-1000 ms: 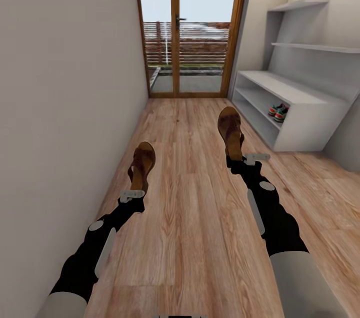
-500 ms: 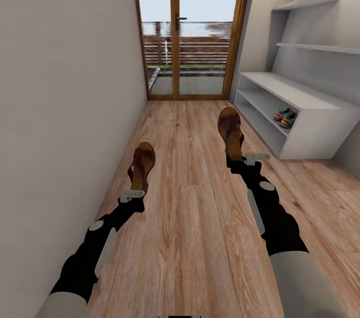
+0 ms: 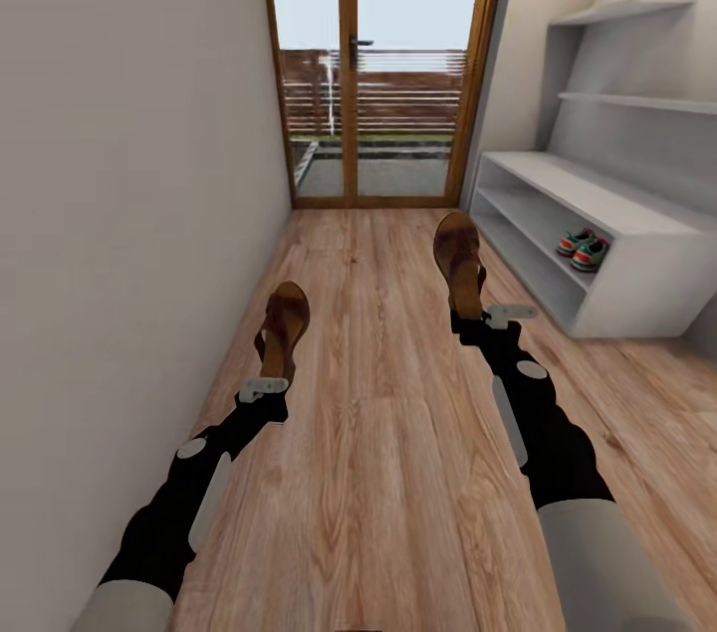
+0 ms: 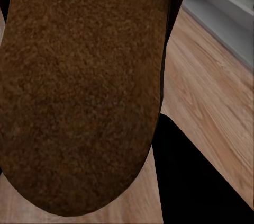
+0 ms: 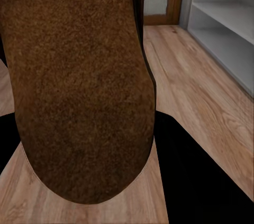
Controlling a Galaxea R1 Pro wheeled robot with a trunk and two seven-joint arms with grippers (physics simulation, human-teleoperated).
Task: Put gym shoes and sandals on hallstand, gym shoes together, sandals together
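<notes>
while the head view looks down the corridor, the left gripper (image 3: 267, 375) clasps one sandal (image 3: 284, 320) and the right gripper (image 3: 476, 314) clasps the other sandal (image 3: 459, 259), both above the floor (image 3: 388, 453); two gym shoes (image 3: 584, 249) sit side by side on the hallstand (image 3: 637, 284) lower shelf. left wrist view: sandal sole (image 4: 79, 86). right wrist view: sole (image 5: 79, 81). no writing is legible.

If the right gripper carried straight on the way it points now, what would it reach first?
Probably nothing soon: the right gripper, holding a sandal, points down the corridor floor toward the glass door; the hallstand lies aside.
</notes>
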